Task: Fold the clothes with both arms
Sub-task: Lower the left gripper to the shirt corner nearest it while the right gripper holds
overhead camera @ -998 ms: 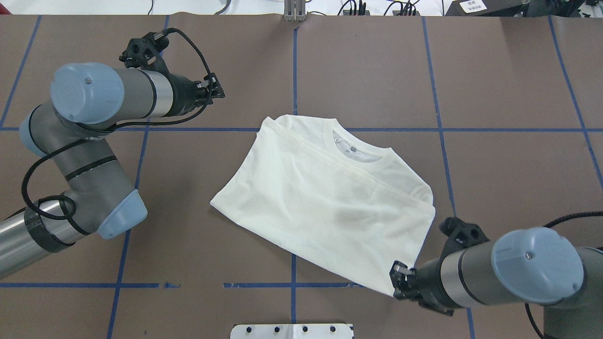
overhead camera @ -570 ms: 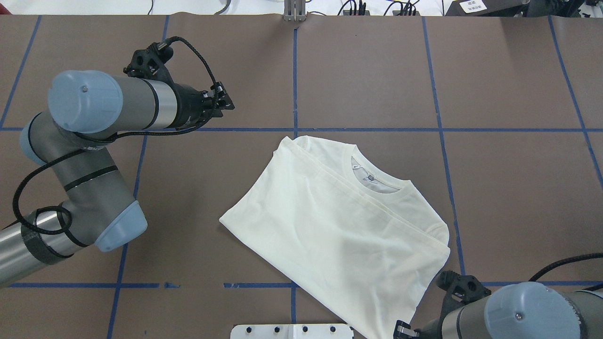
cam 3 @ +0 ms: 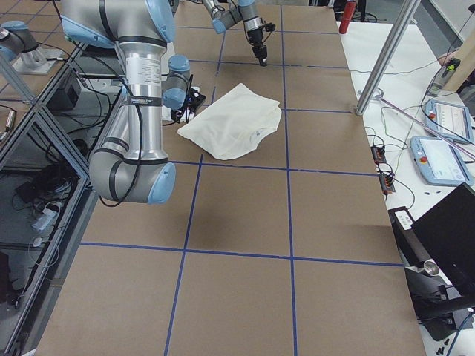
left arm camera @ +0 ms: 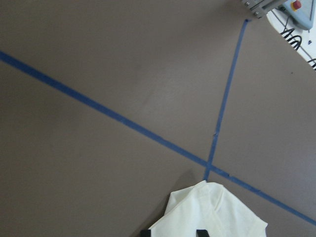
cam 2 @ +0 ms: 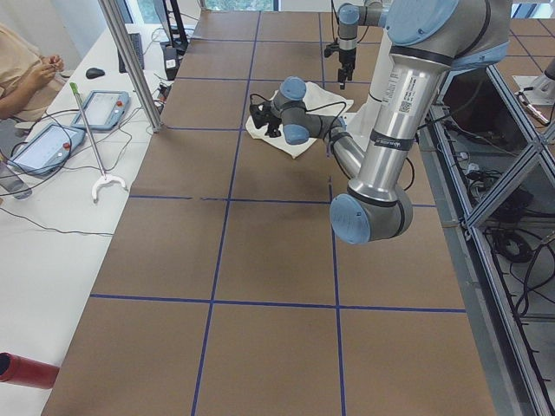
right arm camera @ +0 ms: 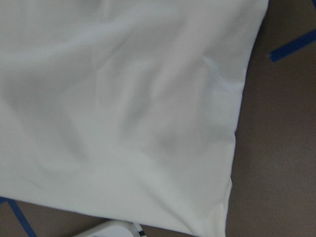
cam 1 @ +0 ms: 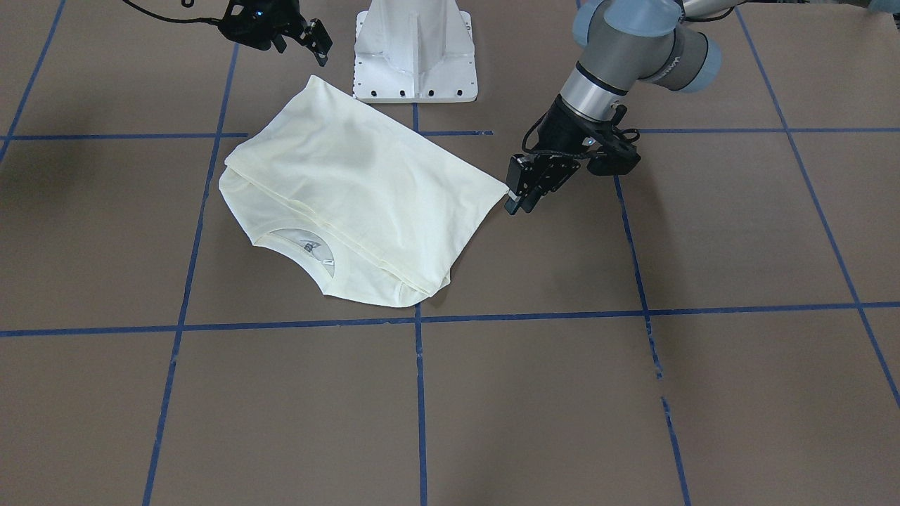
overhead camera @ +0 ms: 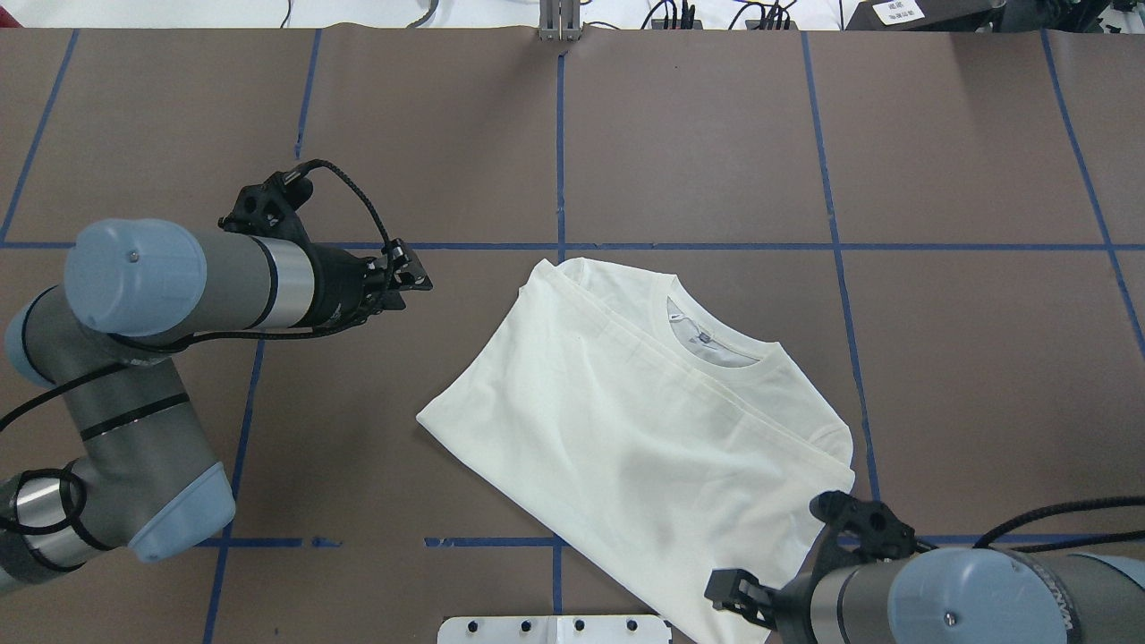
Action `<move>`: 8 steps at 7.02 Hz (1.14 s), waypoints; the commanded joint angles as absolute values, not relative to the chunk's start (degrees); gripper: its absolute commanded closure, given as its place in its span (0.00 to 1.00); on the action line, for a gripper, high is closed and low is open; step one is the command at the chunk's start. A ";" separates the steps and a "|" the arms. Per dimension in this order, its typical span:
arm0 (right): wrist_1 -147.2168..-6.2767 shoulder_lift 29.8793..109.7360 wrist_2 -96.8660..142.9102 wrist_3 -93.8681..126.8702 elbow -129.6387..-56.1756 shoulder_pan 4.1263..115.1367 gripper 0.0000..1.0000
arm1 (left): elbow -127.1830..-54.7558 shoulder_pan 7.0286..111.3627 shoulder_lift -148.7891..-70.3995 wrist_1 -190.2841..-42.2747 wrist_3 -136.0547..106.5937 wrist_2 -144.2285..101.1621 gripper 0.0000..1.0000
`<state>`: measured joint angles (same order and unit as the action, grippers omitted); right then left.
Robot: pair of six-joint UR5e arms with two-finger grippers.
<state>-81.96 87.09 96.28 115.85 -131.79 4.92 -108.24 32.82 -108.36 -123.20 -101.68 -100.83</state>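
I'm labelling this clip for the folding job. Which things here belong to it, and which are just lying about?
In the job:
cream T-shirt
left tool
right tool

Just lying about:
white pedestal base
blue tape lines
tablet controller on the side bench
red cylinder

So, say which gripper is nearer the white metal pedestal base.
Right. The right gripper hangs beside the base, over the cream shirt's hem; the left gripper is beyond the shirt.
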 commanded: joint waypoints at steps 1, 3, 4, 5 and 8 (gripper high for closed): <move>-82.00 83.60 89.60 113.57 -128.78 9.66 0.00 | -107.33 27.62 -106.17 -123.22 -103.88 -100.46 0.47; -82.09 79.64 89.91 112.59 -125.52 12.03 0.00 | -106.09 26.28 -106.26 -123.22 -103.97 -100.46 0.47; -82.00 79.28 90.26 112.67 -125.68 12.13 0.00 | -105.56 25.93 -106.52 -123.22 -104.06 -100.55 0.47; -82.00 79.28 90.61 112.24 -125.51 13.00 0.00 | -104.51 24.54 -106.78 -123.22 -103.98 -100.46 0.47; -81.83 77.80 91.06 110.21 -125.51 13.80 0.00 | -102.57 23.20 -106.97 -123.22 -104.06 -100.37 0.49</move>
